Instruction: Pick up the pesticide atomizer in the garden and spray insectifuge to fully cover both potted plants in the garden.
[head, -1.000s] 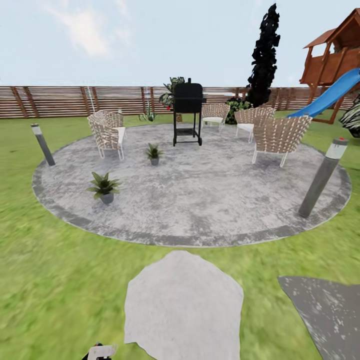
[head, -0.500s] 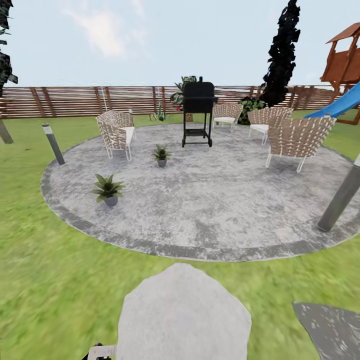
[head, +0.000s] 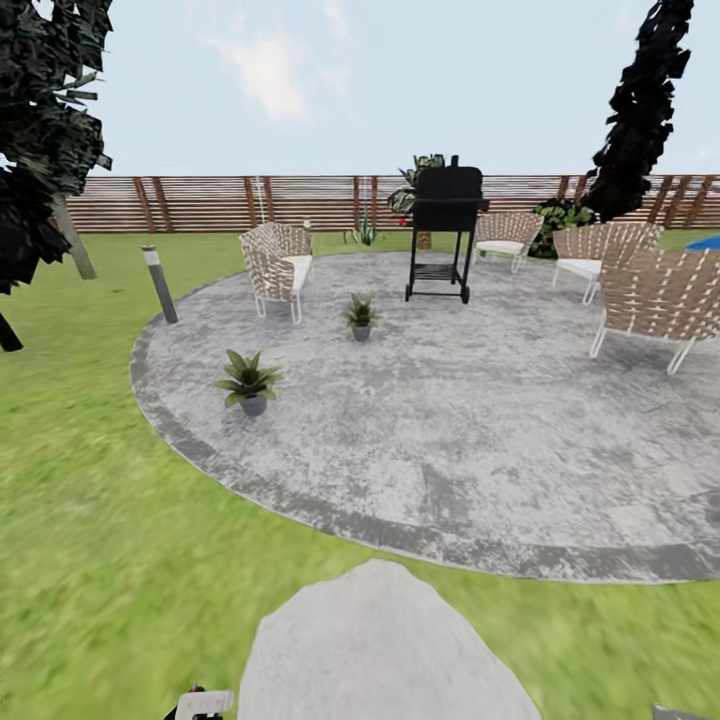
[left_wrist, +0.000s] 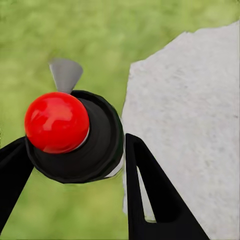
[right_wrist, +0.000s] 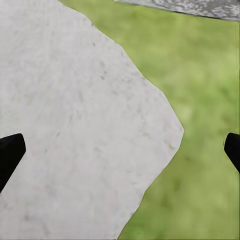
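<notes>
Left gripper (left_wrist: 75, 160) clenched round the sprayer (left_wrist: 75, 137), its red knob (left_wrist: 56, 122) between the fingers (left_wrist: 150, 195). Right gripper (right_wrist: 120, 150) spread wide over a pale stone's (right_wrist: 75, 125) edge, grass (right_wrist: 200, 100) beyond.

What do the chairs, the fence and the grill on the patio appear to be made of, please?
The chairs look like woven wicker on pale frames, going by their criss-cross weave. The fence seems to be brown wooden slats. The grill is matt black, probably metal.

A black grill (head: 443, 232) is standing at the upper middle of the frame. Wicker chairs (head: 276, 266) are sitting to its left and right. A grey post (head: 160, 284) is rising at the left, a pale stepping stone (head: 385, 652) lying at the bottom.
</notes>
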